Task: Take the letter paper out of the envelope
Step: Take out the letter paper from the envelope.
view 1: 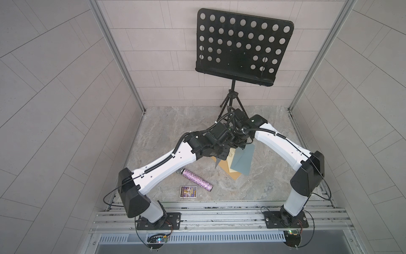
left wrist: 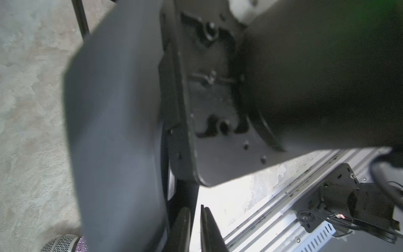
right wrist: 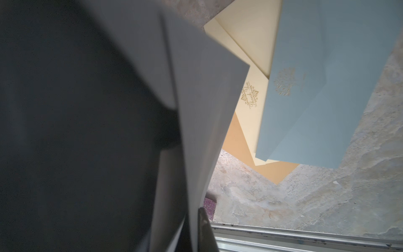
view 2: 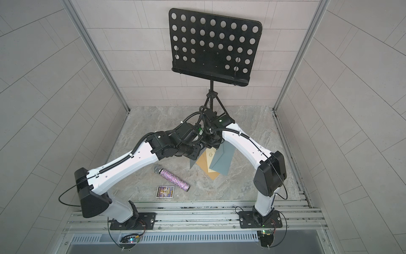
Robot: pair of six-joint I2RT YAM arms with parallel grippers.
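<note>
**Grey paper pinched above the envelope pile**

The right pincer (right wrist: 193, 220) was clamped together on the edge of a grey paper (right wrist: 207, 98). The paper hung folded from it above the counter (view 1: 263, 187), probably so it could be worked free in the air. Whether that grey piece was the envelope or the letter itself could not be told.

Just to its left, the left pincer (left wrist: 195, 227) stood with its jaws slightly apart and nothing between them. The grey paper was beside it rather than in it, and the pincer looked placed to take a hold.

Below, right of centre, a blue envelope (view 1: 242, 160) lay on a cream card (right wrist: 250, 113) and a tan envelope (right wrist: 274, 172). Nearer and to the left lay a glittery microphone (view 1: 196, 180), well apart from the pile and out of the arms' way.
</note>
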